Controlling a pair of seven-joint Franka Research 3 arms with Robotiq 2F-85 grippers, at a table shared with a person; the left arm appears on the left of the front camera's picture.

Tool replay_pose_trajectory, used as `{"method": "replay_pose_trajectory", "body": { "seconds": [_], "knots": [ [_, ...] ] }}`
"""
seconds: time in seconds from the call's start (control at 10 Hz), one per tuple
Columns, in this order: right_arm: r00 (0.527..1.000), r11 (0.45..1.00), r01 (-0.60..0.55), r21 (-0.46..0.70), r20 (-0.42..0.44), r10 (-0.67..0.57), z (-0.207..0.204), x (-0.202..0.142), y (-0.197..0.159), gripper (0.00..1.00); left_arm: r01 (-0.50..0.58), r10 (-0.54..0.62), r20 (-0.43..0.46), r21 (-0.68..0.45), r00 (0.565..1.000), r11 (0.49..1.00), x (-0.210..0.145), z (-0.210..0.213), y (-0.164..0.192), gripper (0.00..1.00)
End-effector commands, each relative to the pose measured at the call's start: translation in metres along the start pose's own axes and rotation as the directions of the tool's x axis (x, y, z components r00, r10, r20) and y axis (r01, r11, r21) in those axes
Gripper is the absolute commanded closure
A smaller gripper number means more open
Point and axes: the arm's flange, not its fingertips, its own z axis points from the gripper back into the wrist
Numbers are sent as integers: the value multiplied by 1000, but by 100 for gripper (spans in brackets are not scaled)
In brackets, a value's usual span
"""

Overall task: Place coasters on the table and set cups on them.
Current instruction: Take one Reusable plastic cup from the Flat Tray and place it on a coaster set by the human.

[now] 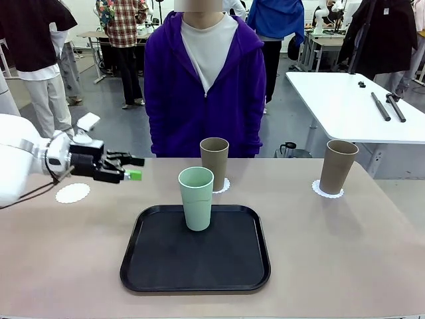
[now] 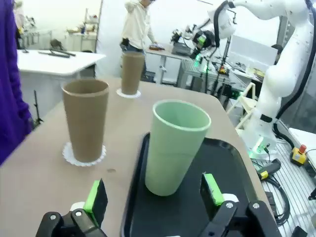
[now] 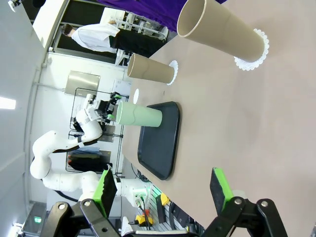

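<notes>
Left jaws (image 1: 133, 167): you are seeing them standing wide apart and holding nothing, hovering over the smooth beige-tan bench (image 1: 345, 252).
Right jaws (image 3: 165, 185): you are seeing them spread wide and gripping nothing, hanging above bare bench top.
Mint green tapered tumbler (image 2: 176, 146): it is standing upright straight ahead of the left jaws, between the lines of the two green pads (image 2: 96, 197), on the black rounded-square tray (image 1: 196, 258); nothing is touching it.
Near tan-brown tumbler (image 2: 86, 119): it is sitting upright on a white scalloped paper doily (image 2: 84, 155), ahead of the left jaws and off to their left-pad side.
Far tan-brown tumbler (image 3: 224, 31): it is resting on its own white doily (image 3: 253, 59), well ahead of the right jaws.
Third white doily (image 1: 72, 193): it is lying bare on the bench, just behind the left jaws, below the arm.
Person in purple hooded jacket (image 1: 204, 80): standing at the far edge of the bench, beyond both jaws.
</notes>
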Motion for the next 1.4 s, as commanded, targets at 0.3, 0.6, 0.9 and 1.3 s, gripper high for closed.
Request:
{"method": "replay_pose_trajectory", "body": {
  "seconds": [0.3, 0.6, 0.9, 1.3],
  "knots": [
    [1000, 1000, -2, 2, 3, 2, 1, 0, 1, 0, 24, -40, -125, -128, 991, 992, -22, -44, 6, 0],
    [1000, 1000, -2, 2, 3, 2, 1, 0, 1, 0, -7, -4, -99, -117, 995, 993, -23, -42, 0, 0],
    [1000, 1000, -2, 2, 3, 2, 1, 0, 1, 0, 2, -17, -119, -120, 993, 993, -24, -44, 2, 0],
    [1000, 1000, -2, 2, 3, 2, 1, 0, 1, 0, 113, -115, -2, -167, 993, 980, -54, -66, 14, 0]
  ]
}}
